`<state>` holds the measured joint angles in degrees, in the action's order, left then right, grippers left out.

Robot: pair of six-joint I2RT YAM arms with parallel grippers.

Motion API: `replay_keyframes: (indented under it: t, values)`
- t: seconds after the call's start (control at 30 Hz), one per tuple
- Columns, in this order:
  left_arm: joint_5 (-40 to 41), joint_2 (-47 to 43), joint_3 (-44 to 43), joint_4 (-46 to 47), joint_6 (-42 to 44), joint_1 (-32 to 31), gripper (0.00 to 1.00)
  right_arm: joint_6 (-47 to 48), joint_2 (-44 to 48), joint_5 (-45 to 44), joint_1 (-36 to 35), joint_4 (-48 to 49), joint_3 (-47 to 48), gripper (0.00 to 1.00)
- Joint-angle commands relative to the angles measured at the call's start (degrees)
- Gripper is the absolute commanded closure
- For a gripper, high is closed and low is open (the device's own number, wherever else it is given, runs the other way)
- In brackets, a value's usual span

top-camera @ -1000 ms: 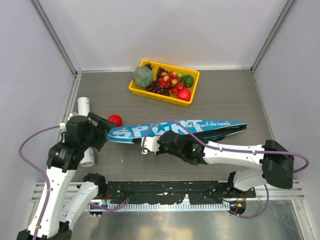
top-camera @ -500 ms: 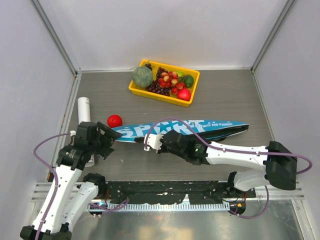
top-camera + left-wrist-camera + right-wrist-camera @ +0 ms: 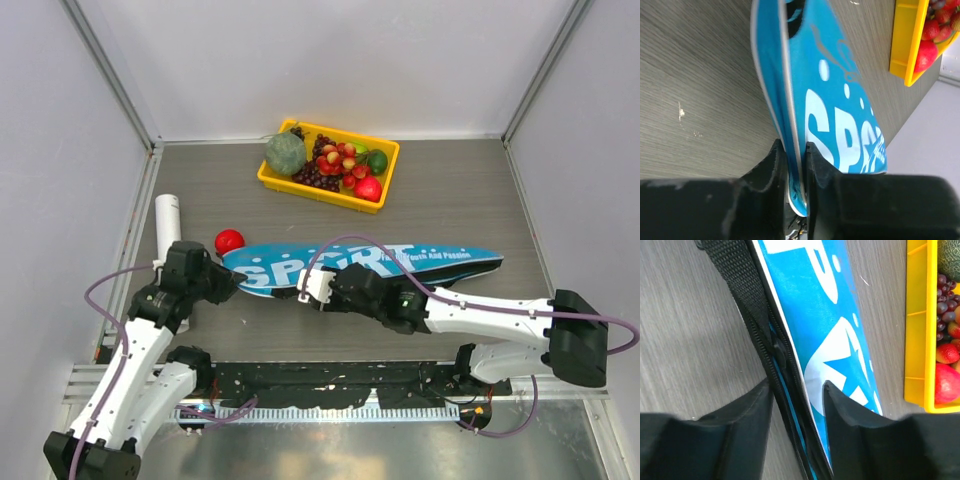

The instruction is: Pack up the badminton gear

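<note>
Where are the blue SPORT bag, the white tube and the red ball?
blue SPORT bag (image 3: 440, 258), top external view, printed side near narrow end.
white tube (image 3: 167, 215), top external view, upper visible part.
red ball (image 3: 229, 241), top external view, its middle.

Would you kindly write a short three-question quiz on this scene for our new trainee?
1. True or false: the red ball lies on the table, outside the yellow tray.
2. What do the left gripper's fingers pinch? A) a fruit B) the blue bag's edge C) a cable
3. Fill in: the large word printed on the bag is ____.
Key: 1 true; 2 B; 3 SPORT.
</note>
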<state>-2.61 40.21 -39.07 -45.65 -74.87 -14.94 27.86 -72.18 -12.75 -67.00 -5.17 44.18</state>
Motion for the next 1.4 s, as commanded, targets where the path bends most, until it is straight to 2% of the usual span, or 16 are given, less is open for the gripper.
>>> replay_keyframes:
  t: [0.0, 0.07, 0.1, 0.17, 0.3, 0.6, 0.67, 0.73, 0.77, 0.8, 0.87, 0.93, 1.0, 1.17, 1.23, 1.37]
  values:
    - [0.3, -0.4, 0.8, 4.7, 0.0, -0.2, 0.97, -4.5, 4.2, 3.9, -0.1, -0.9, 2.5, 0.40]
    - [0.0, -0.2, 1.1, 4.9, -0.2, -0.2, 1.00, -7.7, 5.1, 7.7, -0.1, -4.2, 4.1, 0.31]
    - [-0.2, 0.0, 1.1, 5.0, -0.2, -0.3, 1.00, -8.5, 5.4, 9.0, -0.1, -5.8, 4.8, 0.29]
    - [-0.1, -0.1, 1.3, 5.1, -0.4, -0.4, 1.00, -11.1, 6.3, 16.5, -0.1, -6.2, 5.5, 0.23]
    - [0.3, -0.7, 1.5, 5.2, -0.7, -0.7, 1.00, -15.5, 6.3, 20.2, 0.0, -2.4, 5.2, 0.19]
    - [0.9, -0.7, 2.0, 6.4, -1.3, -1.8, 1.00, -15.0, -3.5, 24.9, 1.2, -0.2, 8.0, 0.14]
    - [1.1, -0.6, 2.1, 6.6, -1.8, -1.9, 1.00, -14.9, -5.1, 26.0, 1.3, -0.7, 9.1, 0.16]
    - [1.4, -0.4, 2.3, 7.4, -2.1, -2.2, 1.00, -15.5, -6.0, 27.5, 1.2, -4.0, 10.7, 0.26]
    - [1.6, -0.3, 2.5, 7.6, -2.3, -2.3, 1.00, -16.5, -5.9, 28.5, 1.3, -4.6, 11.4, 0.37]
    - [1.9, -0.2, 2.5, 7.7, -2.3, -2.5, 1.00, -17.0, -5.5, 30.2, 1.1, -5.4, 11.7, 0.41]
    - [2.1, 0.4, 2.3, 7.8, -2.3, -2.9, 1.00, -19.1, -3.6, 33.2, 1.1, -4.7, 11.5, 0.63]
    - [2.2, 0.7, 2.5, 8.0, -2.5, -3.2, 1.00, -21.4, -1.1, 35.9, 1.1, -2.6, 10.2, 0.76]
    - [2.1, 1.0, 2.7, 8.1, -2.7, -3.3, 1.00, -23.7, 1.4, 38.2, 1.1, -1.0, 9.1, 0.83]
    - [3.9, 0.8, 3.3, 8.1, -3.2, -3.7, 1.00, -32.8, 3.5, 43.2, 1.2, 4.9, 4.3, 0.86]
    - [4.2, 0.1, 3.6, 8.1, -3.5, -3.9, 1.00, -36.2, 4.2, 40.7, 1.2, 8.3, 3.0, 0.81]
    - [4.4, -0.2, 3.7, 7.9, -3.7, -4.0, 1.00, -38.4, 5.6, 19.0, 1.1, 7.9, 2.7, 0.59]
